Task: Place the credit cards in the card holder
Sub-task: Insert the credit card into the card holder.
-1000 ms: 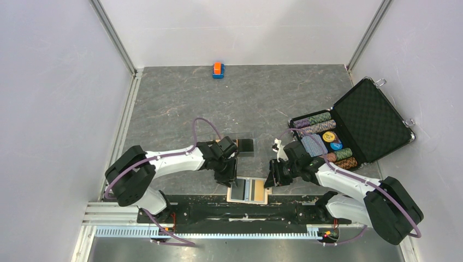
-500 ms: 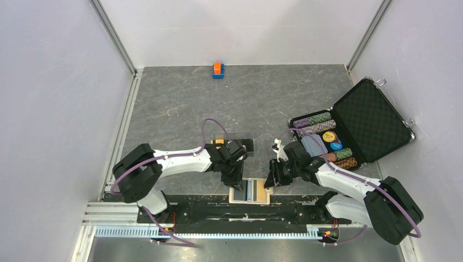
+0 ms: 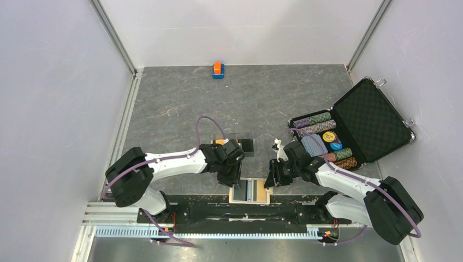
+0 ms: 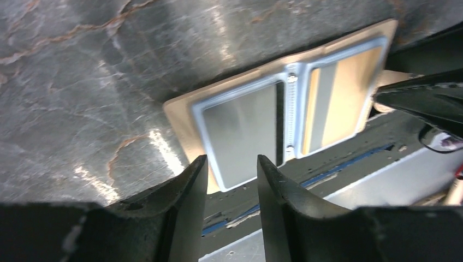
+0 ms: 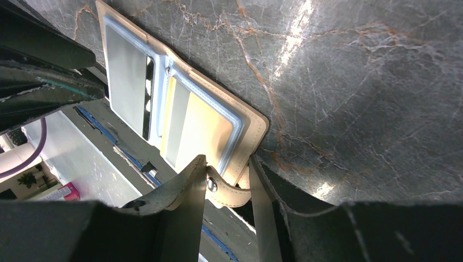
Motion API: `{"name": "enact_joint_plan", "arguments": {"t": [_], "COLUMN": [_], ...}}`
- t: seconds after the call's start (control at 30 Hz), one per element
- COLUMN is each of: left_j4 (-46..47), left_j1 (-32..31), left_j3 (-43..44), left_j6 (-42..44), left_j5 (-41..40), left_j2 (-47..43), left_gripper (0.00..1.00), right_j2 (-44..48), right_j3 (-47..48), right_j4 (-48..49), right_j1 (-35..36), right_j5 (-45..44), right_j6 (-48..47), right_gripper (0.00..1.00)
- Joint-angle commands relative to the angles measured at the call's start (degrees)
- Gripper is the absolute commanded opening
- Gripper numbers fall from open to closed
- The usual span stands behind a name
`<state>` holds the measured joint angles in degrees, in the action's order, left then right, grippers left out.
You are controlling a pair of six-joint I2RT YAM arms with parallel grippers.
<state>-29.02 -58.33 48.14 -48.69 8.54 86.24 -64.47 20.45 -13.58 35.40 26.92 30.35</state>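
1. Loose cards lie on the worktop beyond the left claw, half hidden by its wrist. One black card shows and an orange edge peeps out beside it; any others cannot be made out.
2. Glare washes over the clear pockets of the card holder. Grey, dark and gold strips show through, but whether they are cards cannot be told.
3. The card holder lies spread open and flat at the front edge of the worktop, between the two claws.
4. The left claw is partly open with nothing between its fingers. The holder's left pocket lies just ahead of its tips.
5. The right claw straddles the holder's small snap tab. The tab fills the gap between the fingers, which are closed on it, and the holder's right pocket lies directly ahead.
6. The left arm reaches in low from the left, wrist bent down over the holder's left end.
7. The right arm comes in low from the right, its claw tilted down at the holder's right end.
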Motion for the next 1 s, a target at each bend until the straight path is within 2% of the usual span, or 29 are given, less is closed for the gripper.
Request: {"name": "enact_joint_plan", "arguments": {"t": [0.0,0.17,0.37,0.43,0.73,0.97], "left_j4": [-2.2,1.2,2.4,2.0,1.6,-3.0], "left_j1": [-0.1,-0.2,-0.2,-0.2,-0.2,-0.2], "left_j3": [-1.3,-1.6,-0.1,0.5,1.8,4.8], "left_j6": [0.1,0.9,0.9,1.0,1.4,2.9], "left_j5": [-2.2,1.0,2.4,2.5,3.5,1.5], "left_j2": [1.0,3.4,3.0,2.9,1.3,0.8], "left_gripper": [0.45,0.45,0.3,0.28,0.23,0.18], "right_j2": [-0.6,-0.4,-0.4,-0.6,-0.9,-0.9], "right_j3": [-0.3,-0.1,-0.1,0.0,0.2,0.3], "right_j4": [-2.9,-2.9,-3.1,-3.1,-3.2,-3.1], "right_j1": [0.3,0.4,0.4,0.3,0.4,0.4], "right_j5": [-2.7,-2.7,-2.7,-2.7,-2.7,-2.7], "right_j6": [-1.6,-1.5,-1.5,-1.5,-1.8,-1.9], "right_gripper": [0.38,0.38,0.38,0.38,0.38,0.38]}}
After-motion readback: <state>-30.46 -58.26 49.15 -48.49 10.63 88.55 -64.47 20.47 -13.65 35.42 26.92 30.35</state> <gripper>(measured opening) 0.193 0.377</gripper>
